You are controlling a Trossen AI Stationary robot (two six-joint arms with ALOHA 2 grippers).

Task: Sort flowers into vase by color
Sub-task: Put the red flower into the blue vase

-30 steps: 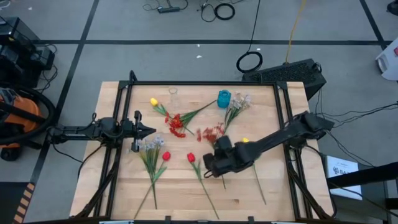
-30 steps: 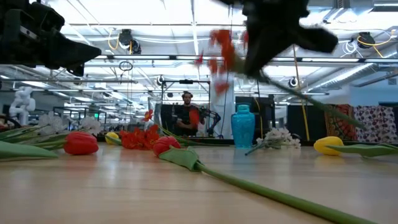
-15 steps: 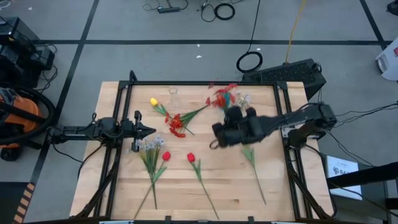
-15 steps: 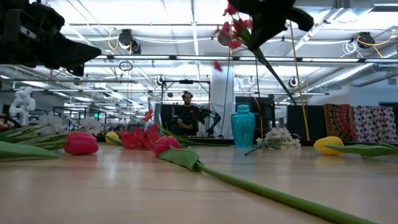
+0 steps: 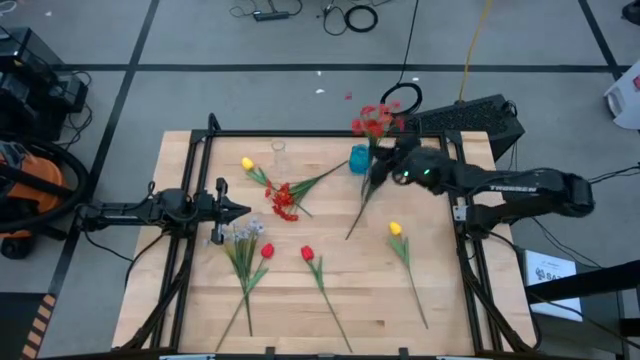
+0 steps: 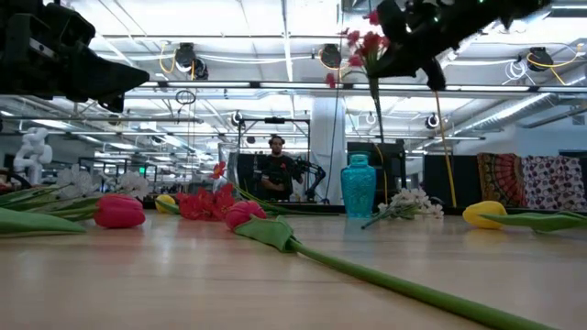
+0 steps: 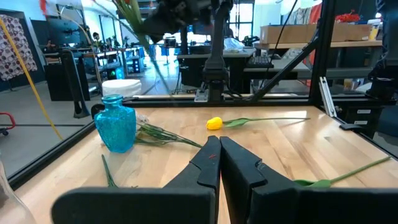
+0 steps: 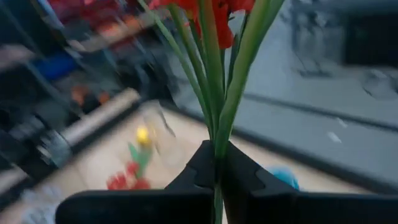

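My right gripper point(image 5: 383, 166) is shut on a red small-blossom spray point(image 5: 375, 120), high over the table's far side beside the blue vase point(image 5: 360, 158). In the low view the spray's blossoms point(image 6: 362, 41) sit at the gripper point(image 6: 410, 41), and the stem hangs above the vase point(image 6: 359, 186). My left gripper point(image 5: 228, 210) waits shut at the table's left. Lying flat on the table are a yellow tulip point(image 5: 247, 163), a red spray point(image 5: 283, 198), a pale spray point(image 5: 245, 233), two red tulips point(image 5: 307, 254) and another yellow tulip point(image 5: 395, 229). My right gripper pinches the red spray's green stems point(image 8: 217, 146) between its two fingers, a short way below the blossoms point(image 8: 211, 12). The fingers lie across the stems. The spray is lifted clear and tilted. Blossoms point past the far edge, and the long stem end point(image 5: 352, 228) trails below.
A small clear glass vase point(image 5: 279, 152) stands near the far edge. A pale spray point(image 6: 408, 202) lies by the blue vase. Dark rails point(image 5: 330, 134) frame the table. A person point(image 6: 275, 174) sits far behind it. The near right part of the tabletop point(image 5: 450, 300) is bare wood.
My right gripper has risen from the table's middle and swung toward the far edge, up beside the blue vase, carrying the red spray. The spray has been lifted clear and turned from lying low to nearly upright, blossoms now past the far edge.
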